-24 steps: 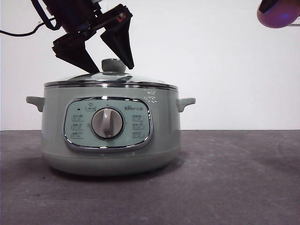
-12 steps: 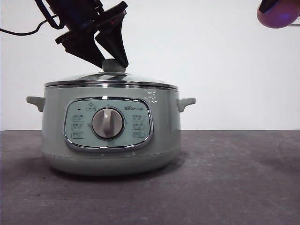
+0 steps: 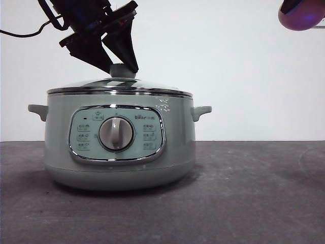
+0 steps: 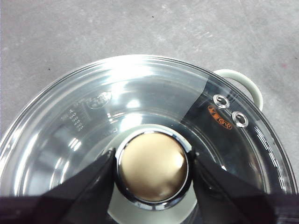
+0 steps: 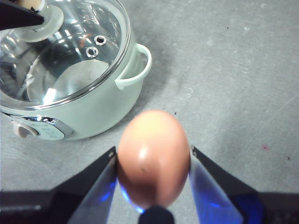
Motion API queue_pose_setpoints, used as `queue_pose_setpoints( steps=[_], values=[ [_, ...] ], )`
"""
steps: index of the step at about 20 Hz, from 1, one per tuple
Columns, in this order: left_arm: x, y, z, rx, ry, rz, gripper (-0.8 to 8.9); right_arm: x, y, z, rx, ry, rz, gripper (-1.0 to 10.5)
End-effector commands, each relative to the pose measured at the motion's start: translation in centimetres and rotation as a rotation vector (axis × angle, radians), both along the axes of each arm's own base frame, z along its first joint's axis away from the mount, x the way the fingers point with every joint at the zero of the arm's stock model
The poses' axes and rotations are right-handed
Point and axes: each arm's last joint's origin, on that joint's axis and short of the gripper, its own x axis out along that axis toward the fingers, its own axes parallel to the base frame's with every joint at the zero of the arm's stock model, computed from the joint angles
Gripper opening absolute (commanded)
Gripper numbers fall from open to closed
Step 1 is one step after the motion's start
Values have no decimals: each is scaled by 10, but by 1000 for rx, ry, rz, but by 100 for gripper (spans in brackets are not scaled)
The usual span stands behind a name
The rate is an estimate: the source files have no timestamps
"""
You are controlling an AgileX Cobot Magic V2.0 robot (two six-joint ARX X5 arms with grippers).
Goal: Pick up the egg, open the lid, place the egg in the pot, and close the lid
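Glass, front view: the lid [image 3: 120, 85] sits seated on the pot [image 3: 120, 147]; the left gripper [image 3: 118, 68] comes down from the upper left, its two black jaws pinched on either side of the knob [image 3: 122, 70]
Upper right corner, front view: a rounded purplish shape, probably the egg [image 3: 300, 15] held high and well apart from the pot
Left wrist view: left gripper [image 4: 152, 165] jaws clamp the knob [image 4: 152, 166] from both sides; lid glass [image 4: 140, 107] is clear and reflective
Right wrist view: right gripper [image 5: 153, 161] jaws press both flanks of the egg [image 5: 153, 156], which hangs over bare table [image 5: 233, 70] beside the pot [image 5: 84, 107]
Risk, lid: a smooth round knob may slip from the jaws on lifting, dropping the glass onto the rim
Risk, egg: too hard a squeeze may crack it, too light may let it fall
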Motion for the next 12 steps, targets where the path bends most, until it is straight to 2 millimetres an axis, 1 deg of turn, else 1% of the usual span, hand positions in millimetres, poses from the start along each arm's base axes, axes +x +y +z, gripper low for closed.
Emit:
queue_pose_setpoints(
  steps=[1, 4, 8, 10, 12],
  values=[
    [-6, 3, 11, -30, -33, 7, -8, 0, 0, 1, 3, -16, 5, -17],
    [-9, 5, 31, -36, -53, 9, -8, 0, 1, 2, 5, -19, 5, -17],
    [-15, 8, 68, -46, -108, 20, -8, 3, 2, 4, 19, -45, 6, -17],
    [-24, 15, 90, -50, -138, 34, -8, 9, 5, 5, 45, -68, 24, -17],
    [-39, 27, 112, -43, -182, 61, -8, 19, 12, 4, 91, -80, 74, -17]
  ],
)
